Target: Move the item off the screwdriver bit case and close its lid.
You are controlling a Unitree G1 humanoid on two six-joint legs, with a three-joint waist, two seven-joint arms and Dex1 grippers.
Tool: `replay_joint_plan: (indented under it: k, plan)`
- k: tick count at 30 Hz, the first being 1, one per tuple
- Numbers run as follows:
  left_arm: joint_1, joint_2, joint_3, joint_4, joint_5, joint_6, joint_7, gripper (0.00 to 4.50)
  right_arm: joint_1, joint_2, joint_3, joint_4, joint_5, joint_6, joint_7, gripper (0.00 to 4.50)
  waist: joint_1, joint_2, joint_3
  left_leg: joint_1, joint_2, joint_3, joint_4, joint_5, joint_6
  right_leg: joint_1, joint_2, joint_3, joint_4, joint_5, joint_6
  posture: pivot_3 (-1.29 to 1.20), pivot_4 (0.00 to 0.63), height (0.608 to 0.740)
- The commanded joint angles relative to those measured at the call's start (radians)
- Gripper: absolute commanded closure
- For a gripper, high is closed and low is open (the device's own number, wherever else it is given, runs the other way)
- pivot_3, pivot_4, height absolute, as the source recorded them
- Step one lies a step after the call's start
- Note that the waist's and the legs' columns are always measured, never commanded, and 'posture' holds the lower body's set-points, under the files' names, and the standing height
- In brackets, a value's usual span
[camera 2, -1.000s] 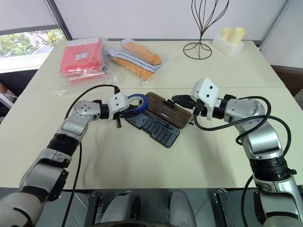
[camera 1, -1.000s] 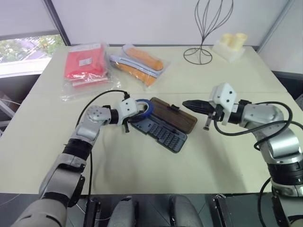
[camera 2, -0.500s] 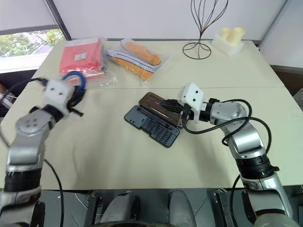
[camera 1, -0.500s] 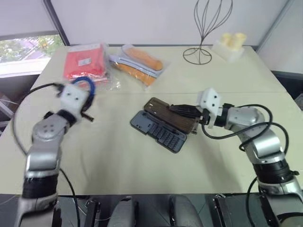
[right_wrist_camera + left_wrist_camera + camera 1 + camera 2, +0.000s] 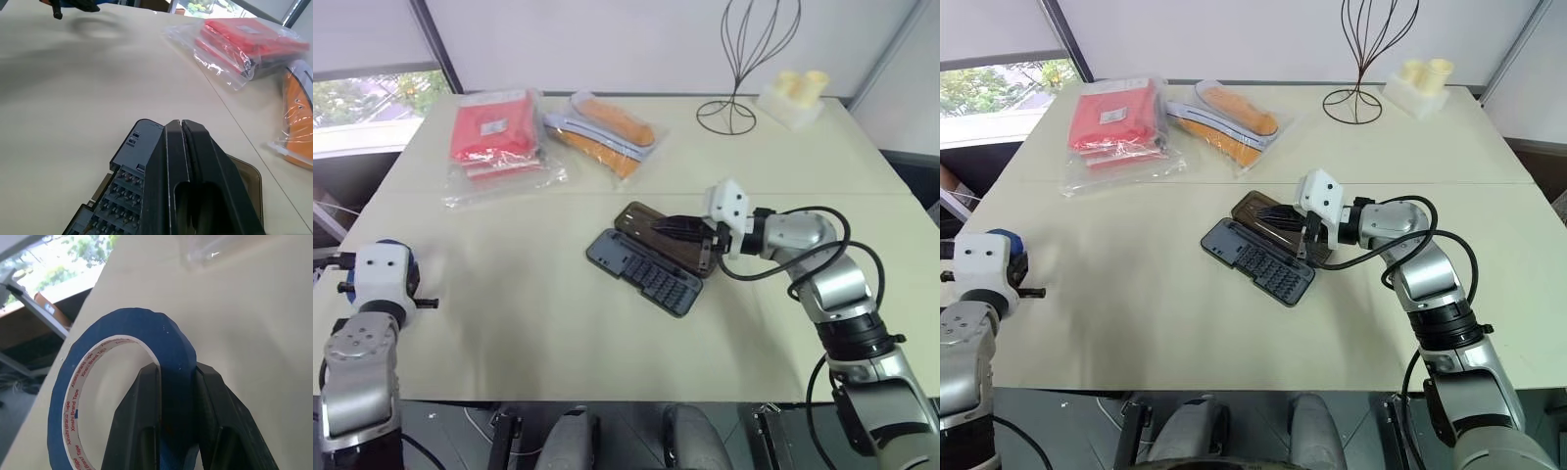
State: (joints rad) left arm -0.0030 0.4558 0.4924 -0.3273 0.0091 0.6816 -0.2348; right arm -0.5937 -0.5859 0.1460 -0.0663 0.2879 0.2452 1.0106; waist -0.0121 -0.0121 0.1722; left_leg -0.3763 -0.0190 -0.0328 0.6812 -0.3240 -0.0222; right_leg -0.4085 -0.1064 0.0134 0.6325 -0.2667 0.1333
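Note:
The blue roll of tape (image 5: 161,333) is clamped edgewise between the two black fingers of my left gripper (image 5: 176,369), which is shut on it. That hand hangs at the table's left edge, far from the case, and a sliver of the tape (image 5: 1005,235) peeks past its white wrist block. The screwdriver bit case (image 5: 641,272) lies open mid-table, its dark tray full of bits and nothing on it. Its smoky-brown lid (image 5: 651,223) lies flat behind the tray. My right gripper (image 5: 668,227) is shut, its tips well above the lid.
A clear bag of red goods (image 5: 494,137) and a bag of orange goods (image 5: 607,132) lie at the back left. A black wire stand (image 5: 734,108) and a white block with pale cylinders (image 5: 791,93) stand at the back right.
My left arm has swung the tape off the case and out to the table's left edge. The right gripper, still shut, slid left until its tips are over the open lid.

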Motion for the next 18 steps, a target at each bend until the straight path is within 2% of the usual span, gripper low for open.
replay_joint_plan:
  k: [1,3,11,18]
  plan:
    - [0.006,0.006,0.025,0.037,-0.009,-0.033,0.021,4.11,-0.015,-0.005,-0.023,-0.042,0.006,-0.004,-0.002,4.5,-0.002,0.0,0.0,0.0,0.0,0.0,0.0,0.0,0.0,0.0,0.0,0.0,0.0,0.0,0.0,0.0,0.15,0.74]
    - [0.006,0.013,0.023,0.072,-0.007,-0.047,0.022,4.11,-0.007,-0.012,-0.029,-0.054,0.007,0.002,-0.005,4.5,-0.002,0.0,0.0,0.0,0.0,0.0,-0.001,0.0,0.0,-0.001,0.0,0.0,0.0,0.0,0.0,0.0,0.15,0.74]
    - [-0.022,0.034,0.013,0.143,-0.02,-0.093,0.028,0.18,0.023,-0.032,-0.049,-0.094,0.011,0.023,-0.028,4.5,0.001,0.0,0.0,0.0,0.0,0.0,-0.001,-0.001,0.001,-0.001,-0.002,-0.001,0.0,0.0,0.0,0.0,0.15,0.74]
    - [-0.082,0.034,-0.008,0.053,-0.071,-0.095,0.017,0.07,0.046,-0.046,-0.063,-0.123,0.017,0.051,-0.038,4.5,0.002,0.0,0.0,-0.001,-0.001,0.001,-0.001,-0.001,0.001,-0.001,-0.006,-0.002,0.0,0.0,0.0,0.0,0.15,0.74]
